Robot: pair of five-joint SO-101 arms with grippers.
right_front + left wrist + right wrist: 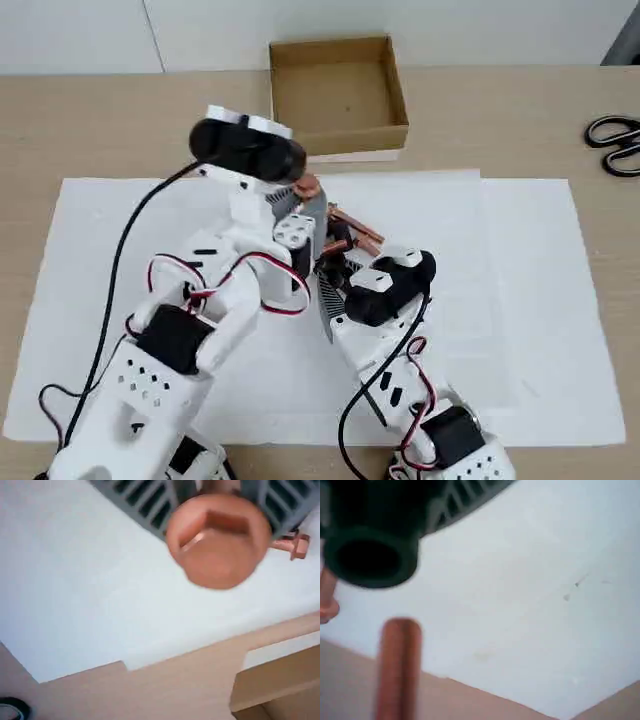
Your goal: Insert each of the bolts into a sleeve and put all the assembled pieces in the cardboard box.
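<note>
So that they can be mated, the left gripper [308, 193] clenches a bolt [217, 540] and the right gripper [336, 244] grasps a sleeve [370, 557], close together.

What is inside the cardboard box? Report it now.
Bare brown floor shows inside the cardboard box, with no assembled pieces visible on it. The near wall covers the strip of floor just behind it.

Likely lab or workshop bench: wooden table [500, 110], white paper sheet [520, 300], scissors [615, 145].
</note>
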